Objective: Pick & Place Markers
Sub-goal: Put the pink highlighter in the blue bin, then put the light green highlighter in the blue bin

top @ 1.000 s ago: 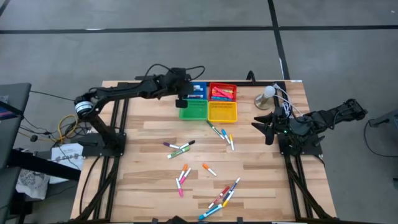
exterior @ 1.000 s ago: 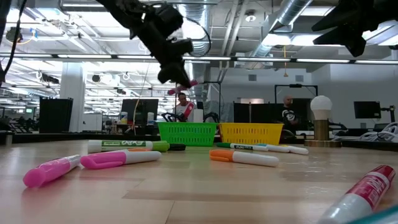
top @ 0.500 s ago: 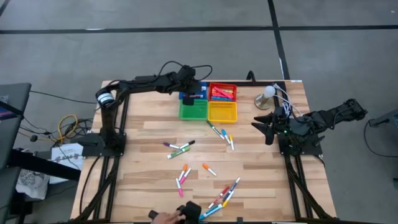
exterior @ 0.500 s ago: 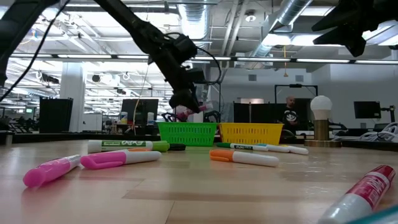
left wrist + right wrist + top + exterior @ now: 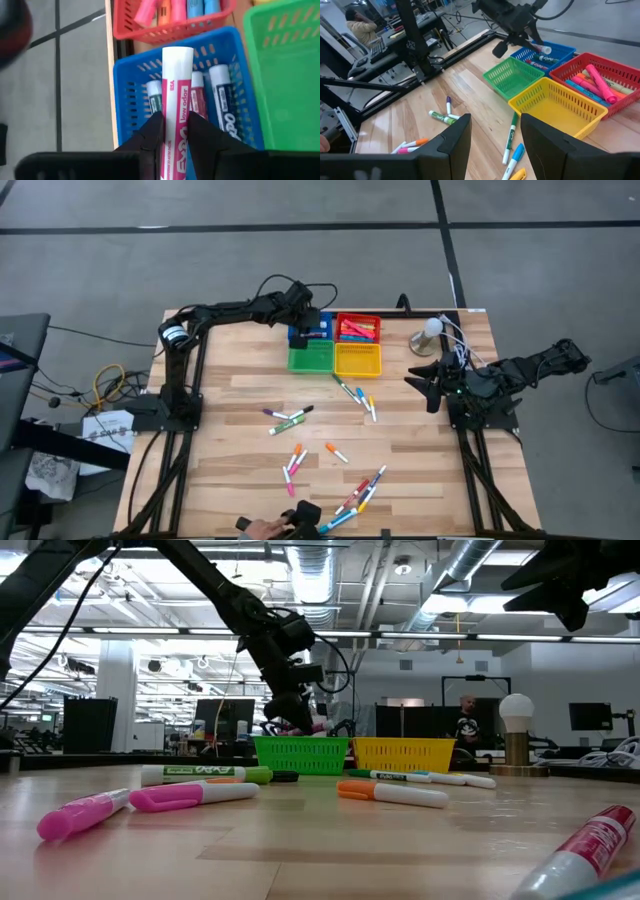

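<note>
Left pincer (image 5: 173, 131) clenched on pink marker (image 5: 175, 100), holding it over blue tray (image 5: 125, 90) at the desk's far edge. Right pincer (image 5: 495, 132) released, idle at the desk's right side. Other markers (image 5: 352, 392) scattered on desk (image 5: 230, 480)

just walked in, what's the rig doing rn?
Sorting markers into trays. The left gripper holds a pink marker over the blue tray at the table's far edge; the tray already has a few markers in it. The right gripper waits open at the right side of the table, holding nothing. More markers lie loose on the table. A person's hand is at the table's near edge.
</note>
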You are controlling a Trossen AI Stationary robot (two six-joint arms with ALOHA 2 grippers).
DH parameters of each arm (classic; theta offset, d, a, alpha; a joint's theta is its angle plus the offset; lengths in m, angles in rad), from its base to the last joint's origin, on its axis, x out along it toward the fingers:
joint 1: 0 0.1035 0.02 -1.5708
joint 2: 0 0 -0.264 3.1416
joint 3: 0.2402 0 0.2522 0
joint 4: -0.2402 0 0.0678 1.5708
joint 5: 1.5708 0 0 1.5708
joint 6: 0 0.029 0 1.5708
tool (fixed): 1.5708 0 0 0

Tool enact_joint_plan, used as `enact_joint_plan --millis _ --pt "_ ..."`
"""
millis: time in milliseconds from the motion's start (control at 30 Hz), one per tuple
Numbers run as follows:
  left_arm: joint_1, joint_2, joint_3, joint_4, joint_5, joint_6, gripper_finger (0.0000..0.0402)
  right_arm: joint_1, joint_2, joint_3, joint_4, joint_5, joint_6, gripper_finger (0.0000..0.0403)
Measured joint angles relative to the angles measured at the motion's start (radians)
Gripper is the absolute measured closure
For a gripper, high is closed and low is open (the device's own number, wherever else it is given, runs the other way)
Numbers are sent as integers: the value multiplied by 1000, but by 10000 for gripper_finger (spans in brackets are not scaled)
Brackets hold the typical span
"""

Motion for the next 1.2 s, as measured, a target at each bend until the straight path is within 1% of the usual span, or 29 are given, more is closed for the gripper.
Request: enact_joint_plan --millis 333,567,833,900,967,1067,1133,1200 --pt "-1 0 0 -4 2 -27 328 0 0 0 0 0 0 241" --pt "0 0 0 -4 2 -51 307 0 0 0 0 0 0 241" --pt "0 0 0 -4 2 -58 271 0 0 0 0 0 0 241" --pt "-1 -5 -1 -3 -21 -51 264 0 0 0 0 0 0 241" --pt "-6 -26 -3 -3 -80 -50 259 0 0 0 0 0 0 241" --pt "-20 -98 -3 -8 -151 -68 258 0 0 0 0 0 0 241" --pt "-40 -166 -3 -26 -147 -129 261 0 0 0 0 0 0 241" --pt "-68 -243 -3 -45 -120 -220 266 0 0 0 0 0 0 241"
